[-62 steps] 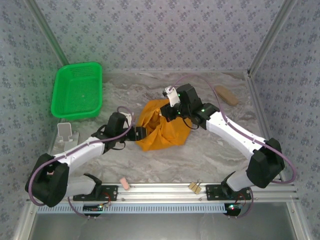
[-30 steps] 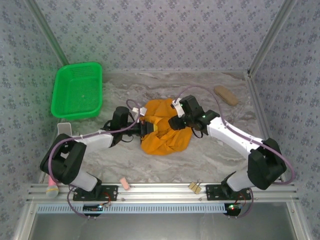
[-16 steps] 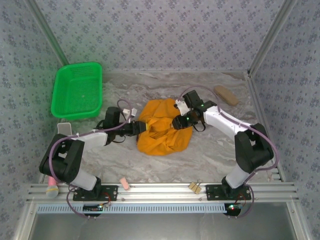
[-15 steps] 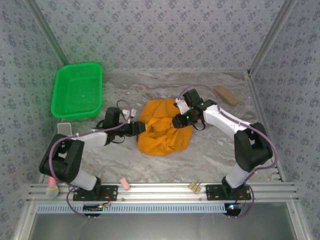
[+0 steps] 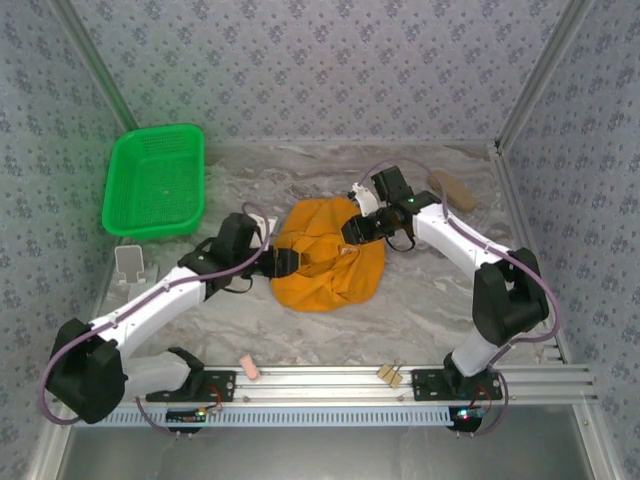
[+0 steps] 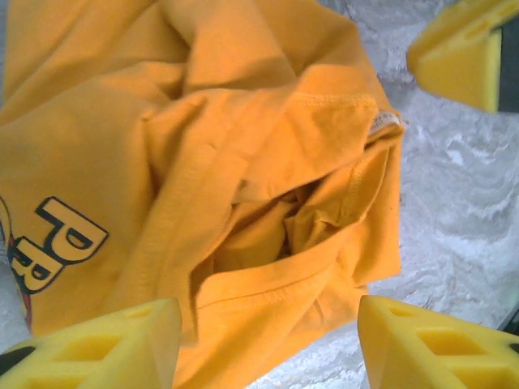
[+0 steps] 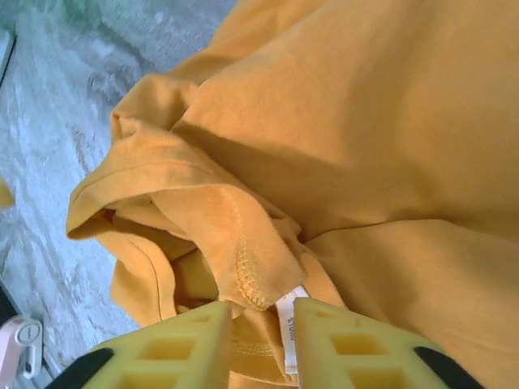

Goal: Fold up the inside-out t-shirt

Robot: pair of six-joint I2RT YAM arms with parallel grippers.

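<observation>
The orange-yellow t-shirt (image 5: 325,268) lies in a crumpled heap at the middle of the table. In the left wrist view its folds and hems (image 6: 268,186) spread below the jaws, with dark-edged printed letters (image 6: 69,243) at the left. My left gripper (image 5: 283,262) sits at the heap's left edge, open (image 6: 263,348), its fingers wide apart over a hem and nothing pinched. My right gripper (image 5: 352,228) is at the heap's upper right, slightly open at a fold of the shirt's seam next to the white neck tag (image 7: 290,328).
A green basket (image 5: 155,182) stands at the back left. A tan block (image 5: 453,190) lies at the back right. A small white stand (image 5: 128,262) is near the left wall. A pink piece (image 5: 250,367) and a wooden clip (image 5: 388,375) rest on the front rail.
My left gripper has let go of the shirt and risen a little, its elbow swinging toward the front. My right gripper has opened slightly at the fold by the tag and shifted slightly back.
</observation>
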